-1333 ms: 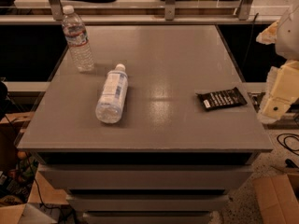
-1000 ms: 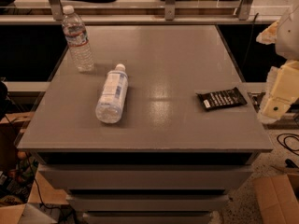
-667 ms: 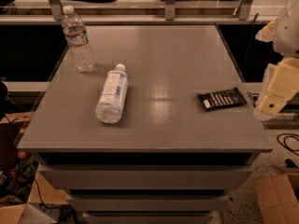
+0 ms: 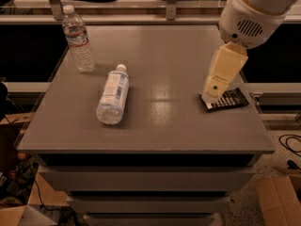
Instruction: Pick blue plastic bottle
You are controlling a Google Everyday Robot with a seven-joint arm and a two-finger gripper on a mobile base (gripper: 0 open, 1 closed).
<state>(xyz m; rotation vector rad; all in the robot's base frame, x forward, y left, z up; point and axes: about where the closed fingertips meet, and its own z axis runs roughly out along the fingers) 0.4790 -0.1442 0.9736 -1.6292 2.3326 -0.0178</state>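
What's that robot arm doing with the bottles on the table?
The robot is meant to pick up the blue plastic bottle, which lies on its side on the grey table with its cap pointing toward the back. Nothing is holding it yet. The gripper hangs over the right side of the table, high up near a black packet and well apart from that bottle. Another clear bottle stands upright near the back left corner.

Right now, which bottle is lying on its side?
The blue-labelled bottle, left of centre; the ribbed bottle stands upright behind it. The hand hangs by the black packet.
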